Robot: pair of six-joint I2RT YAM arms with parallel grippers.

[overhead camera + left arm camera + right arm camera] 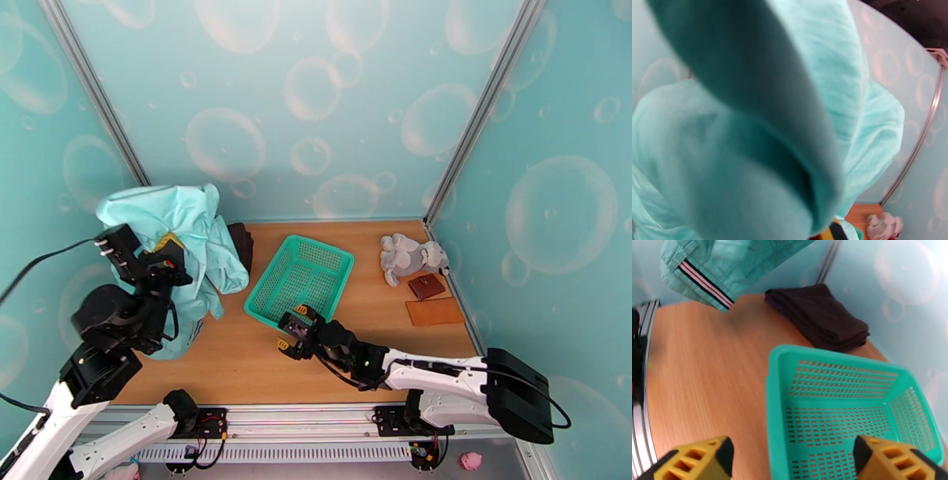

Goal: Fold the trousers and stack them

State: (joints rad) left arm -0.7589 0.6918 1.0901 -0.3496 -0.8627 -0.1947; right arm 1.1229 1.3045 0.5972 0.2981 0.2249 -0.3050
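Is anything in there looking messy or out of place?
Yes. The trousers hang in a crumpled bunch from the left gripper at the left of the table, instead of lying flat. A plush toy slumped in the far right corner also seems unrelated to folding.

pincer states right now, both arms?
Left pincer: closed, holding the trousers.
Right pincer: open, empty, over the green basket.

Teal bubble-printed walls rise behind and beside the wooden tabletop; aluminium posts stand at its far corners.
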